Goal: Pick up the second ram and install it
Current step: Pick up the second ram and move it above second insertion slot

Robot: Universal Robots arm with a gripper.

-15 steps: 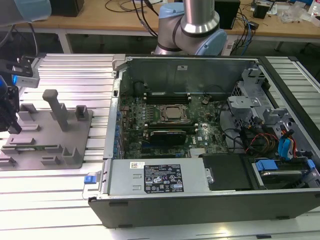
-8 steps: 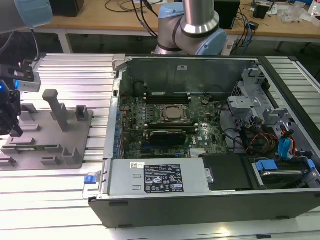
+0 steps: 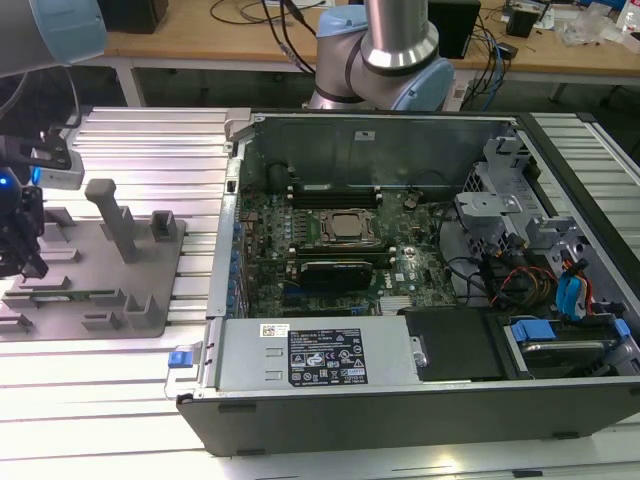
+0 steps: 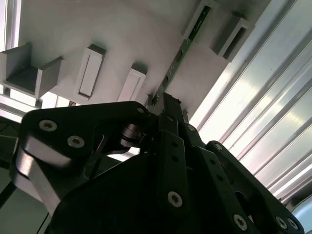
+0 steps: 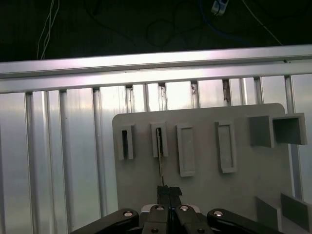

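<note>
Jaws noted closed on ram (image 4: 182, 48) end, stick lying in grey fixture (image 5: 204, 195) slot; raised blocks (image 5: 185, 148) flanking; computer case (image 3: 400, 420) well apart.

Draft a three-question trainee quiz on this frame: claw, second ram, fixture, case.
1. True or false: the second ram already sits inside the computer case.
2. Where is the claw? A) inside the computer case B) at the second ram on the grey fixture C) high above both
3. Fill in: the computer case stands on the exterior view's ___ of the grey fixture.

Key
1. False: it stands on edge in the grey fixture, with the claw closed on one end.
2. B
3. right
</note>
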